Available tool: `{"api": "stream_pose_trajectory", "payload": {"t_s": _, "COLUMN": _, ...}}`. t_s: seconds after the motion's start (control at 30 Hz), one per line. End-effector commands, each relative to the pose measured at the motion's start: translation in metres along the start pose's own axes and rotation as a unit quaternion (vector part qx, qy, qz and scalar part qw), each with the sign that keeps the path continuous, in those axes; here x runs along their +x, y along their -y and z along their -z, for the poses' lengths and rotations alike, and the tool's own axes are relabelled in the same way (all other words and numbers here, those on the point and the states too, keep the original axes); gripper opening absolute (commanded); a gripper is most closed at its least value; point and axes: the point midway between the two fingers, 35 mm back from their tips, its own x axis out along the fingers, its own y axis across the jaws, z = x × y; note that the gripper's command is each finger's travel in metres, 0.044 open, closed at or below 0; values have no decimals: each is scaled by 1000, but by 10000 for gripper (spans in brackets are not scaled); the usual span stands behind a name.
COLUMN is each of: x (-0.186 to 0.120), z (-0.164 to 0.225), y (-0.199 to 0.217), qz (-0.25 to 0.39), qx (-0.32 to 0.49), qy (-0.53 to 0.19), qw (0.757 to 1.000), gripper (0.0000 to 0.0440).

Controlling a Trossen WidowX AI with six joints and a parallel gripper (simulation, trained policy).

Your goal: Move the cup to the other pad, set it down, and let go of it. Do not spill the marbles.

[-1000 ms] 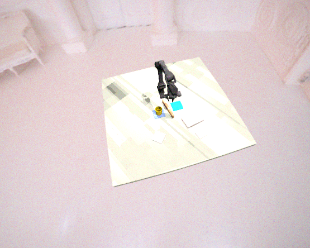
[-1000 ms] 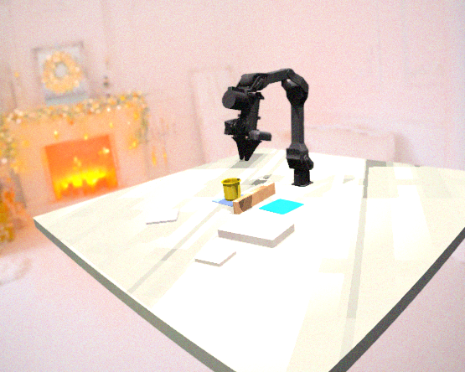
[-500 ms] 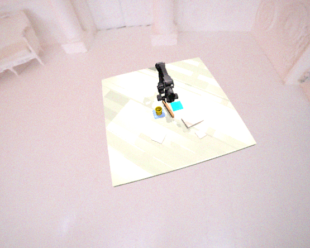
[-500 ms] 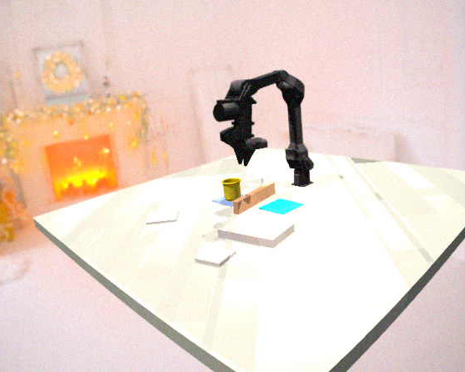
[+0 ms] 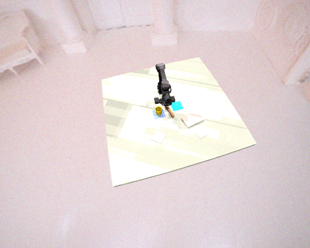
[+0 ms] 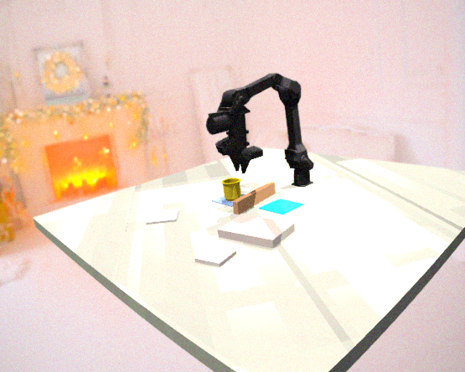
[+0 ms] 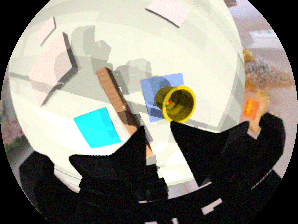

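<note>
Above the blue pad (image 5: 155, 117) (image 6: 219, 202) (image 7: 150, 100), the yellow cup (image 5: 158, 110) (image 6: 231, 189) (image 7: 179, 105) is standing upright; the gripper (image 6: 240, 171) (image 7: 157, 126) is hovering empty, fingers slightly apart, needing centring and wider opening before descending gently.

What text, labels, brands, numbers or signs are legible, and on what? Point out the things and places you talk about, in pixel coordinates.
None legible.
Cup (image 5: 158, 110) (image 6: 231, 189) (image 7: 188, 116): no marking visible.
Blue pad (image 5: 155, 116) (image 6: 219, 201) (image 7: 150, 95), cyan pad (image 5: 177, 106) (image 6: 281, 206) (image 7: 97, 128): plain.
Brown bar (image 5: 170, 112) (image 6: 254, 198) (image 7: 116, 95): none.
Arm (image 5: 163, 76) (image 6: 293, 119): no lettering visible; fine print would be too blurred to read.
</note>
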Motion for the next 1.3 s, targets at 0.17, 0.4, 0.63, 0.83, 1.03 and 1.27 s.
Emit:
{"api": "stream_pose_trajectory", "payload": {"t_s": 0.17, "x": 27, "z": 2, "y": 11, "qz": 3, "qx": -11, "qy": -28, "qw": 1000, "gripper": 167}}
{"api": "stream_pose_trajectory", "payload": {"t_s": 0.4, "x": 49, "z": 3, "y": 17, "qz": 1, "qx": -26, "qy": -42, "qw": 999, "gripper": 177}}
{"api": "stream_pose_trajectory", "payload": {"t_s": 0.63, "x": 73, "z": 6, "y": 20, "qz": -5, "qx": -52, "qy": -53, "qw": 997, "gripper": 184}}
{"api": "stream_pose_trajectory", "payload": {"t_s": 0.83, "x": 90, "z": 8, "y": 19, "qz": -13, "qx": -88, "qy": -59, "qw": 994, "gripper": 161}}
{"api": "stream_pose_trajectory", "payload": {"t_s": 1.03, "x": 95, "z": 11, "y": 22, "qz": -15, "qx": -126, "qy": -63, "qw": 990, "gripper": 19}}
{"api": "stream_pose_trajectory", "payload": {"t_s": 1.27, "x": 84, "z": 11, "y": 23, "qz": -19, "qx": -158, "qy": -55, "qw": 986, "gripper": 7}}
